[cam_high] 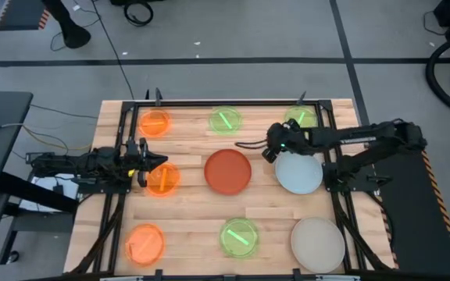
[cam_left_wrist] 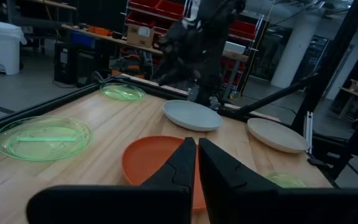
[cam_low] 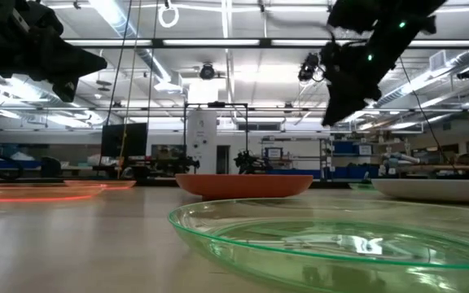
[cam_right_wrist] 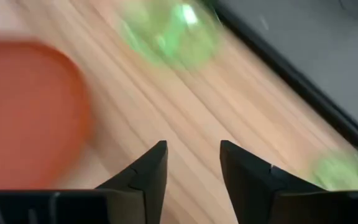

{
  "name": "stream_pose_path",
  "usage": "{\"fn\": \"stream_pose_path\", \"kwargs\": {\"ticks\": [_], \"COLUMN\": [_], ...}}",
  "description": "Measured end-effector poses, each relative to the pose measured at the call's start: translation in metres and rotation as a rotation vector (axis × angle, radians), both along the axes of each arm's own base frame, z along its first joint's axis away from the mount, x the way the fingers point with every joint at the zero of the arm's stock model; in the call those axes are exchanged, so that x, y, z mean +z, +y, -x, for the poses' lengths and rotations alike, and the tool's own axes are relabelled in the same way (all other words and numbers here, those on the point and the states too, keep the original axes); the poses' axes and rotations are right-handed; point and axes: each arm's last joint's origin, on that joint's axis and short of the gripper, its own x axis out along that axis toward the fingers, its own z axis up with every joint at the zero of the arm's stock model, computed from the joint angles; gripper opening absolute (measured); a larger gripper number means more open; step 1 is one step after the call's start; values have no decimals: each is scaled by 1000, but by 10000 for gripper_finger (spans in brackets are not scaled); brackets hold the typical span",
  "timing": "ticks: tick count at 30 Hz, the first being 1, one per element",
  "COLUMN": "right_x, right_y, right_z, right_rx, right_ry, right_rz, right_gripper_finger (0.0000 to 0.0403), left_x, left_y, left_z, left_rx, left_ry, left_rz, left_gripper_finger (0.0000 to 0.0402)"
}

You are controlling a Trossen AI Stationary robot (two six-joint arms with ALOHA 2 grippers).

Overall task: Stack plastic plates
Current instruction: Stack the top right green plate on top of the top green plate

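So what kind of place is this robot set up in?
Probably a lab or workshop hall: ceiling strip lights, red parts bins on shelving, and workbenches beyond the wooden table.

The wooden table (cam_high: 194,207) carries nine plastic plates (cam_high: 228,172): three orange, one red-orange, three green, pale blue, beige.

High view straight down; low view table-level; wrist views forward; all share red-orange plate (cam_high: 227,172).
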Motion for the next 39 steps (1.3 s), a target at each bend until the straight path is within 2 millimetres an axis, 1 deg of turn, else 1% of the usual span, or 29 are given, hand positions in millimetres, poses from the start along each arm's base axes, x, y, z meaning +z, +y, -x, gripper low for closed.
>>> {"fn": "stream_pose_path", "kwargs": {"ticks": [3, 7, 12, 17, 23, 28, 35, 39], "right_x": [-12, -34, -61, -81, -93, -101, -96, -99], "right_y": [-12, -30, -54, -76, -90, -100, -106, -112], "right_z": [1, 7, 10, 17, 23, 24, 25, 27], "right_rx": [-89, -211, -312, -373, -385, -337, -304, -265], "right_ry": [178, 359, 495, 617, 708, 755, 745, 746], "right_rz": [-59, -118, -164, -185, -169, -171, -130, -166], "right_gripper_finger": [165, 163, 155, 144, 137, 136, 136, 136], "left_x": [0, 0, 0, 0, 0, 0, 0, 0], "left_y": [0, 0, 0, 0, 0, 0, 0, 0], "left_z": [0, 0, 0, 0, 0, 0, 0, 0], "left_rx": [0, 0, -1, -1, 0, -1, 0, -1], "left_ry": [0, 0, 0, 0, 0, 0, 0, 0], "left_rz": [0, 0, 0, 0, 0, 0, 0, 0], "left_gripper_finger": [27, 27, 27, 27, 27, 27, 27, 27]}}
